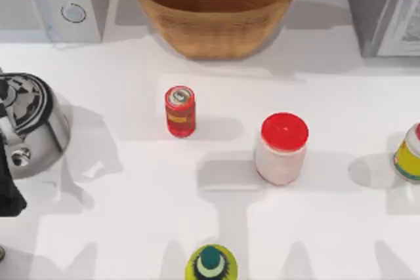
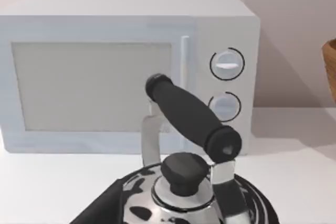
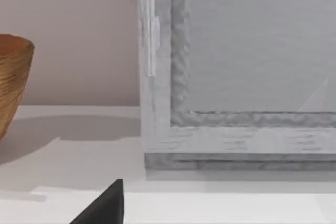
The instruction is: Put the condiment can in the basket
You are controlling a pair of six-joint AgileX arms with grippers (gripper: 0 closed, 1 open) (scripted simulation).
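No claw has reached the small red cylindrical condiment can (image 1: 180, 111) yet, whether wide or narrow I cannot tell; next, grasp it, then lift toward the big woven wicker basket (image 1: 215, 31) at one o'clock.

Bright, even light. Soft grey shadows fall rightward from can (image 1: 180, 111) and jar (image 1: 282, 148) across white tabletop (image 1: 131, 195). Dark reflections on shiny kettle (image 2: 184, 198). All views slightly soft.

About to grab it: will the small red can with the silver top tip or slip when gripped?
The small red cylindrical can with a silver metal top stands upright and looks tall for its base, so a high push may tip it. Its smooth round wall probably slips; tipped, it would likely roll.
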